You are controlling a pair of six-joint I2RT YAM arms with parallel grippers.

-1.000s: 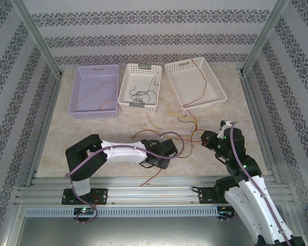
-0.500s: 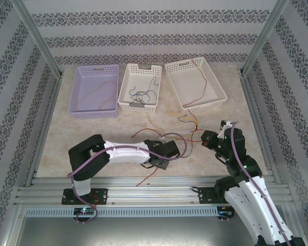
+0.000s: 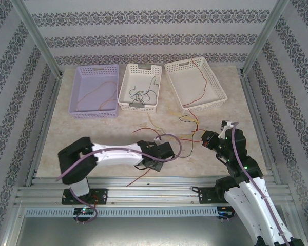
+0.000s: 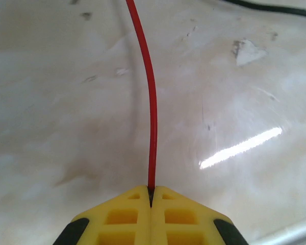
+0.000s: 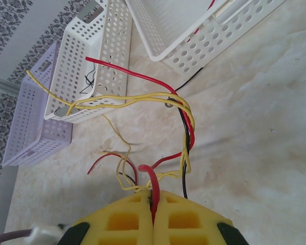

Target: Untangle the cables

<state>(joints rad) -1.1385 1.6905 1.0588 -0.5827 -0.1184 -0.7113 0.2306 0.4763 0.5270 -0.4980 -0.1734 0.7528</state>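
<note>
The cables are thin red, yellow and black wires knotted together on the marble table point(image 3: 92, 138), with the tangle point(image 3: 187, 125) between my two arms. My left gripper point(image 3: 153, 163) sits low over the table, shut on a single red cable point(image 4: 151, 112) that runs straight away from its yellow fingertips point(image 4: 132, 204); its point in the left wrist view is point(image 4: 151, 196). My right gripper point(image 3: 205, 139) is shut on the tangle's near end point(image 5: 153, 200), pinching a red wire. A twisted red, yellow and black bundle point(image 5: 186, 132) rises beyond it.
Three perforated baskets stand along the back: a purple one point(image 3: 95, 114) with a reddish wire, a white middle one point(image 3: 137, 106) with black wires, and a white right one point(image 3: 205, 105) with a red wire. A loose red tail point(image 3: 141, 177) lies toward the table's front rail.
My left gripper has closed onto the red cable, and the left arm has drawn back to the left with its elbow swinging outward. The right arm has held still.
</note>
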